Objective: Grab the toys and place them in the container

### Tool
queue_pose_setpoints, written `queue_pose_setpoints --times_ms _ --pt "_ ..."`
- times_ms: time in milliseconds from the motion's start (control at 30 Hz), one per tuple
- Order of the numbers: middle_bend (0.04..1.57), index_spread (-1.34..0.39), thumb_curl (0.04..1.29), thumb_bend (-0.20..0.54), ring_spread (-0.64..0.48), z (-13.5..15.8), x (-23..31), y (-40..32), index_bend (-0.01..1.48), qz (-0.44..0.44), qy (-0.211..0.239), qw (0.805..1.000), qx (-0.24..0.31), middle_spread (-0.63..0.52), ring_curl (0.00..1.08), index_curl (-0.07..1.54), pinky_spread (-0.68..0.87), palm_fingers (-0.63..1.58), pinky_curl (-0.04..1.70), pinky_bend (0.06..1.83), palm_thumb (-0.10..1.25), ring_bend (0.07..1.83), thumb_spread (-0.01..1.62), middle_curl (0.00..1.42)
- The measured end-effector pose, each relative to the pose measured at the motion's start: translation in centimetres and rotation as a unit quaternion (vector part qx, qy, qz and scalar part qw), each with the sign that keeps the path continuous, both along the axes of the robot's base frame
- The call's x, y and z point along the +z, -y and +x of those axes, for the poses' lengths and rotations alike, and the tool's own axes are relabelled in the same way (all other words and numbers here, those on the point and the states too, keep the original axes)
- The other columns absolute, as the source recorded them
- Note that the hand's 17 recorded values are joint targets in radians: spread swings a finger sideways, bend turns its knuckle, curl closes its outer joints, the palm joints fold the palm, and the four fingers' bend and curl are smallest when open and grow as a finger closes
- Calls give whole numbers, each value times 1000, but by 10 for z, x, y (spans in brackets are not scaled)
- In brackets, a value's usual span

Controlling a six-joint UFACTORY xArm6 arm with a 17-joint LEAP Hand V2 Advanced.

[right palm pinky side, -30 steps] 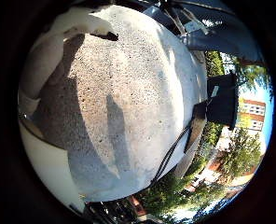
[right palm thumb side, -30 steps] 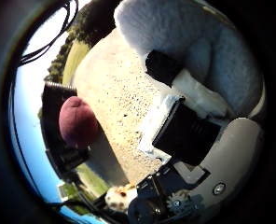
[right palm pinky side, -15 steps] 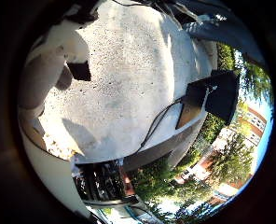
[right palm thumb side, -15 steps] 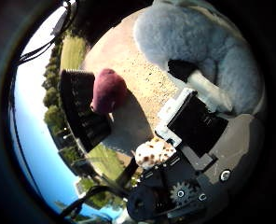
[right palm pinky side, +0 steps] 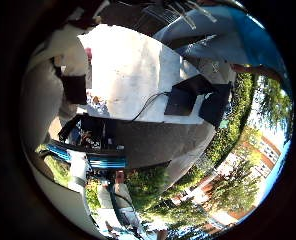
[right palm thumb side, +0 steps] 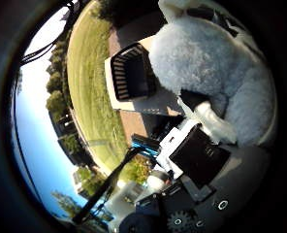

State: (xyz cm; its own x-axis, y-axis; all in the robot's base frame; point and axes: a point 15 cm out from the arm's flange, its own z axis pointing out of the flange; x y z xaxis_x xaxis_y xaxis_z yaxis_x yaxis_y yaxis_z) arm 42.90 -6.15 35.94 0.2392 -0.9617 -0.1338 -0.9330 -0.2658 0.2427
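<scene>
A fluffy pale grey plush toy (right palm thumb side: 209,73) fills much of the thumb-side palm view, pressed close against the white-and-black robot hand (right palm thumb side: 201,155), whose fingers (right palm thumb side: 209,116) curl against the fur, so the toy appears to be clamped in its grip and raised clear of the pale speckled stone counter (right palm pinky side: 133,75). Beyond the toy, a black slatted plastic basket (right palm thumb side: 131,75) sits at a corner of the counter, near its edge, its open mouth tipped toward the camera; whether anything already lies inside cannot be told. The little-finger-side view looks across the counter's bare top to a pair of black flat boxes (right palm pinky side: 198,97) standing at its far edge, with grass, trees and buildings beyond. Judged from these views, the task is partway through: one toy has been picked up but not yet delivered, and the carry to the basket and the release above it remain. No other toy shows on the visible part of the counter, so how many are left to collect cannot be said.
</scene>
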Motion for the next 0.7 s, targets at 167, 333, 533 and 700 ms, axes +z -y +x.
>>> queue_pose_setpoints --times_ms 167,333,533,700 --pt "1466 -983 801 -10 -135 -16 27 -108 613 25 17 995 90 -156 862 1148 126 671 797 1699 936 1584 1108 982" --pt "1486 -999 817 -11 -136 -24 13 -216 600 22 17 989 146 -154 862 1228 122 655 816 1705 934 1602 1109 980" --pt "1509 -1008 827 -25 -136 23 -78 -302 576 11 17 990 143 -152 860 1324 114 634 841 1704 892 1623 1109 974" --pt "1450 -999 774 -31 -100 61 -163 -348 608 10 44 991 124 -140 823 1376 128 628 843 1617 831 1607 1143 939"
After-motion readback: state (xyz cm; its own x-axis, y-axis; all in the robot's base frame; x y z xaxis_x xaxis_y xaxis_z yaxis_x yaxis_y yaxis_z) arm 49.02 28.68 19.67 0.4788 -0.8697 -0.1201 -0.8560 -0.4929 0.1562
